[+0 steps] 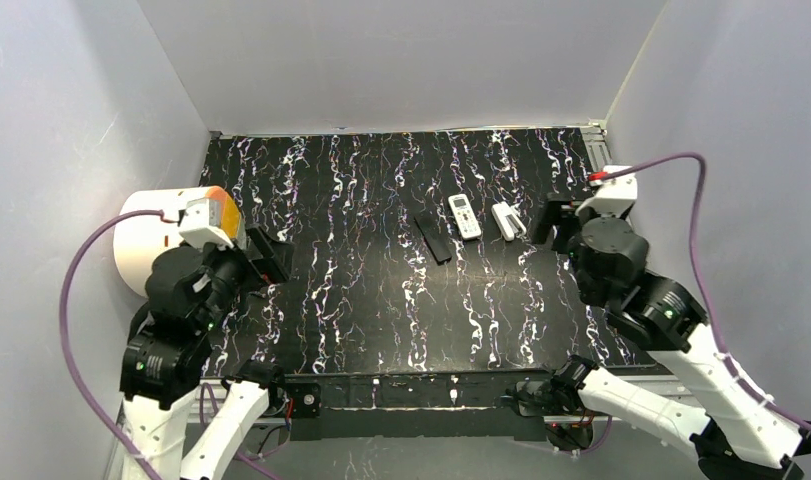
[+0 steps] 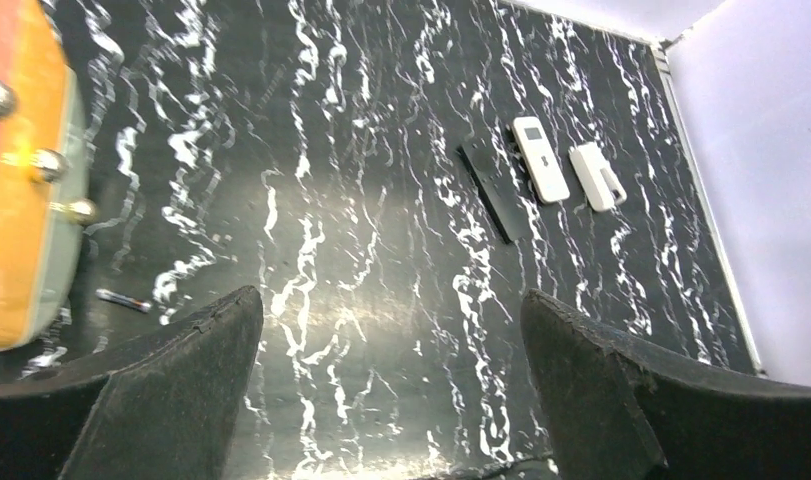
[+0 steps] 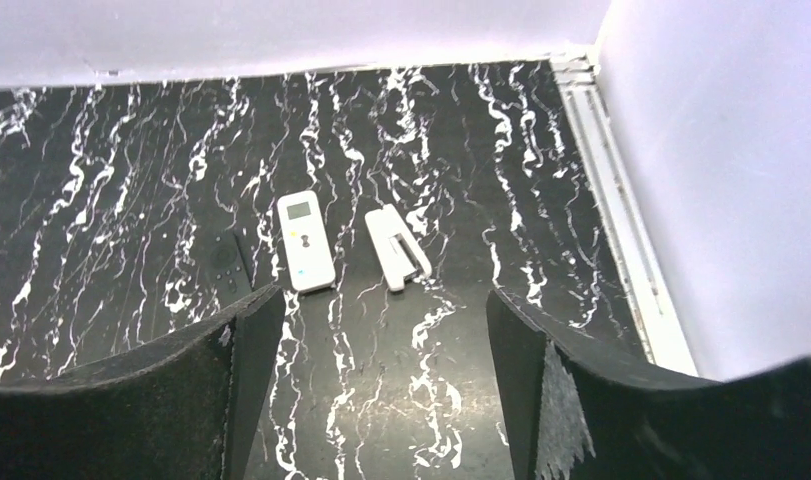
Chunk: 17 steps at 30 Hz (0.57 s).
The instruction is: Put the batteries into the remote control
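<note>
Both spread, empty: right hand (image 3: 381, 310) faces the white remote (image 3: 305, 254), likely to steady it; left hand (image 2: 391, 305) hovers by a probable battery (image 2: 124, 299), for pickup.

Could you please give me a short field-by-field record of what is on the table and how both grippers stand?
surface: black marbled table
remotes: black remote and white remote, side by side, not touching
beside them: small white two-pronged piece, on the white remote's right
battery: one dark battery lying on the table, visible in the left wrist view
left gripper: open, empty
right gripper: open, empty
</note>
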{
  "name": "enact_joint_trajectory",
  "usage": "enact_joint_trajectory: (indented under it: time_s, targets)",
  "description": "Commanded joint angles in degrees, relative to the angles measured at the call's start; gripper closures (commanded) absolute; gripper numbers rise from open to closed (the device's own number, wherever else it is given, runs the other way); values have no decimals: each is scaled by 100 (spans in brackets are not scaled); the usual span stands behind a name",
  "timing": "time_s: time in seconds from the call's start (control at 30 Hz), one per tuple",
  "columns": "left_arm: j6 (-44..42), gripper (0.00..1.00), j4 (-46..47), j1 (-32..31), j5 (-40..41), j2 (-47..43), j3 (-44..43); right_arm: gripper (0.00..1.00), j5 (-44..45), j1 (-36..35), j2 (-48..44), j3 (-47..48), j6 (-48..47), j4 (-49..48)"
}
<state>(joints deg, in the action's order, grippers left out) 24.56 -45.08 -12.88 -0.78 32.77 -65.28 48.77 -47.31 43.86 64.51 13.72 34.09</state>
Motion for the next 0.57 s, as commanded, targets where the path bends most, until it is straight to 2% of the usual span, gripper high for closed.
enact_joint_trajectory:
  time_s: [0.0, 0.23, 0.53]
  targets:
    - [-781, 1, -437, -12, 565, -115, -688, 16, 344, -1, -286, 449, -353, 232]
    - [-1154, 2, -911, -12, 472, -169, -1105, 13, 292, -6, -403, 884, -423, 312]
    - [-1198, 2, -980, -12, 621, -108, -1215, 12, 160, -4, -361, 851, -430, 153]
